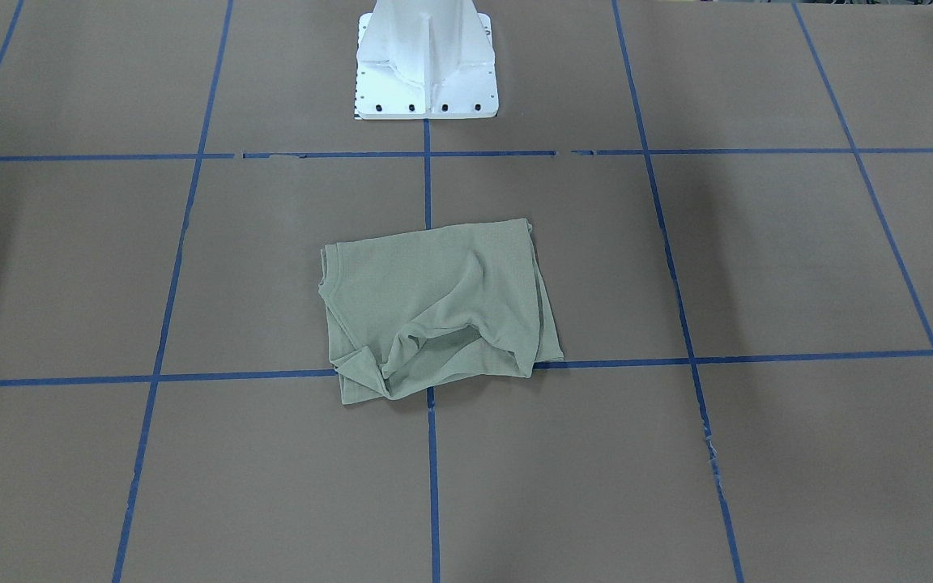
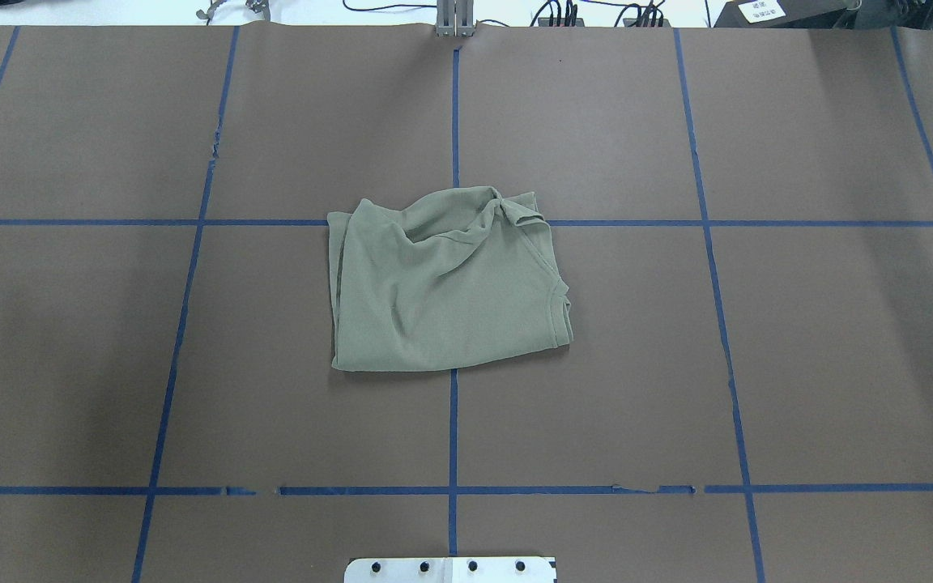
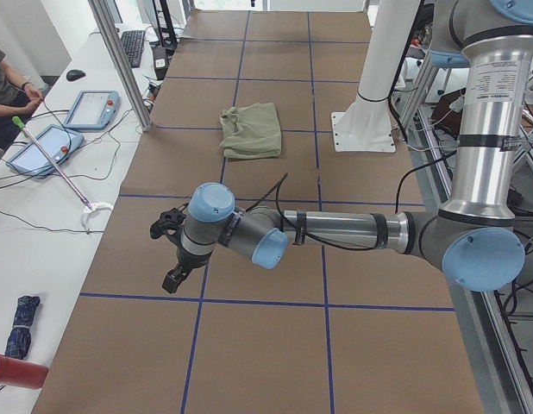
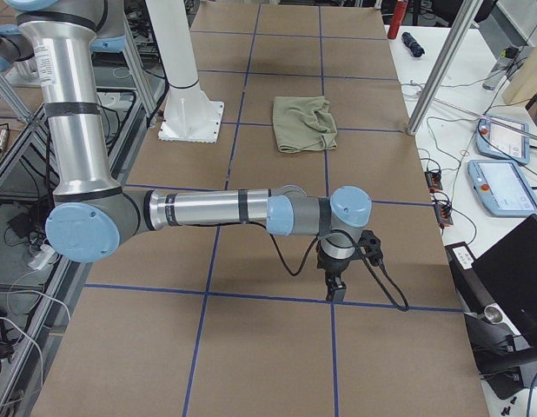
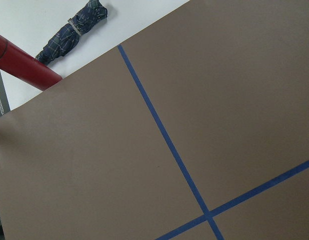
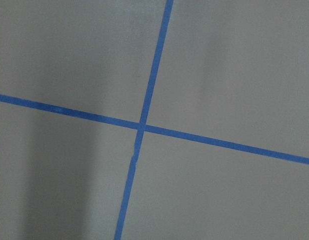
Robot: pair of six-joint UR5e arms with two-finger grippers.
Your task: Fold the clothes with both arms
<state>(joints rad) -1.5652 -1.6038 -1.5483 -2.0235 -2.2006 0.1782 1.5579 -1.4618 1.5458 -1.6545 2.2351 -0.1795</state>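
The olive-green shirt (image 2: pixel 448 282) lies folded into a rough rectangle at the table's middle, with bunched wrinkles along its far edge. It also shows in the front-facing view (image 1: pixel 438 308), the left view (image 3: pixel 251 130) and the right view (image 4: pixel 304 122). No tag or label shows. My left gripper (image 3: pixel 172 252) hangs above the table far from the shirt, near the table's left end. My right gripper (image 4: pixel 336 282) hangs near the right end. Both show only in the side views, so I cannot tell whether they are open or shut. Neither touches the shirt.
The brown table cover (image 2: pixel 191 364) has a grid of blue tape lines. The white pedestal base (image 1: pixel 426 65) stands in front of the shirt. Beyond the left end lie a red cylinder (image 5: pixel 24 67) and a folded umbrella (image 5: pixel 74 30). Tablets (image 4: pixel 503 187) and an operator (image 3: pixel 8 86) are at the sides.
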